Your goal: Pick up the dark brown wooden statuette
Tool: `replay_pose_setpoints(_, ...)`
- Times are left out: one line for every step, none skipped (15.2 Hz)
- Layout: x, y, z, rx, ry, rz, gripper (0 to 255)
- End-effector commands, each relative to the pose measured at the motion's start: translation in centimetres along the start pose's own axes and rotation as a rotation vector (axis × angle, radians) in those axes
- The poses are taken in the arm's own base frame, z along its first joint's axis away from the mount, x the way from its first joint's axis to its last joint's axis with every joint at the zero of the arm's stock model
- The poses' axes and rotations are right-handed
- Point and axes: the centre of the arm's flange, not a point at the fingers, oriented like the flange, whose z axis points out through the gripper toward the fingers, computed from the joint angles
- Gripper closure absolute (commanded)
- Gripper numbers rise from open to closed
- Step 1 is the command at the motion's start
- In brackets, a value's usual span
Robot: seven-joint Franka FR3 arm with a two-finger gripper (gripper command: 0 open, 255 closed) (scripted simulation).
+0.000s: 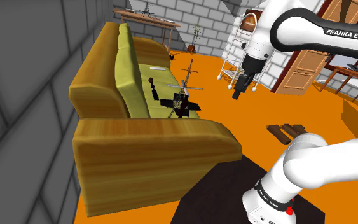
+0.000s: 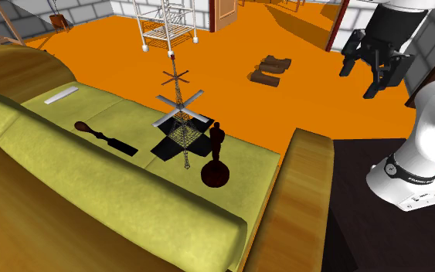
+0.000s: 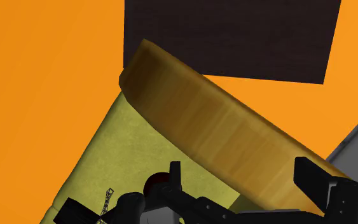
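While the pincer (image 2: pixel 360 79) is hanging released, fingers apart, over the orange floor (image 2: pixel 300 85) at the second exterior view's right, the dark brown statuette (image 2: pixel 216 154) is standing upright on the yellow-green sofa seat (image 2: pixel 53 147), just beside a wire tower model (image 2: pixel 178 116).

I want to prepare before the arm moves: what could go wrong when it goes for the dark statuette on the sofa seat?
1. The lattice tower model stands close beside the statuette; the open tool might knock it while descending.
2. The sofa armrest lies between tool and statuette, so a low approach could hit it.
3. The statuette looks slim above a round base; a nudge may tip it.
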Motion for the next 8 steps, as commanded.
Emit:
replay_pose_setpoints(0.0, 0.0, 0.0, 0.0, 0.0, 0.0, 0)
replay_pose_setpoints(1.1, 0.5, 0.6, -0.001, -0.002, -0.001, 0)
replay_pose_setpoints(2.2, 0.9, 1.2, -0.001, -0.004, -0.001, 0)
replay_pose_setpoints(3.4, 1.4, 1.8, -0.002, -0.006, -0.002, 0)
replay_pose_setpoints(4.5, 1.8, 2.4, -0.003, -0.008, -0.002, 0)
replay_pose_setpoints(5.6, 2.3, 2.9, -0.003, -0.01, -0.003, 0)
replay_pose_setpoints(6.7, 2.7, 3.5, -0.004, -0.012, -0.003, 0)
replay_pose_setpoints(7.8, 3.2, 4.1, -0.004, -0.014, -0.004, 0)
